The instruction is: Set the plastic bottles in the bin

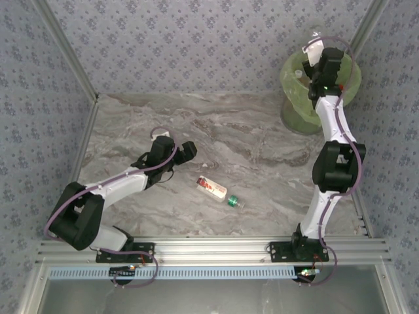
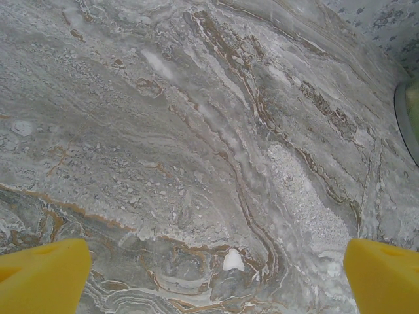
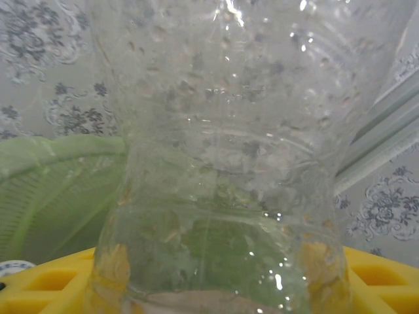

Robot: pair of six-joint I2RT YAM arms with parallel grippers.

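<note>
At far right, above the round bin (image 1: 292, 88) lined with translucent light-green bag: right gripper (image 1: 314, 53), yellow fingers (image 3: 46, 284) clamped on a clear dimpled plastic bottle (image 3: 222, 163). Left of centre, over the grey marble table (image 1: 262, 150): left gripper (image 1: 187, 152), fingers spread wide, gripping nothing. Lying on its side near mid-table, apart from both arms: small clear bottle (image 1: 213, 188), red-white label, green cap.

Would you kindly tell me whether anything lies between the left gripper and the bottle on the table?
Nothing visible does. The left gripper is open, and bare table lies between it and the bottle, which rests on its side slightly nearer the arm bases in the top view.
</note>
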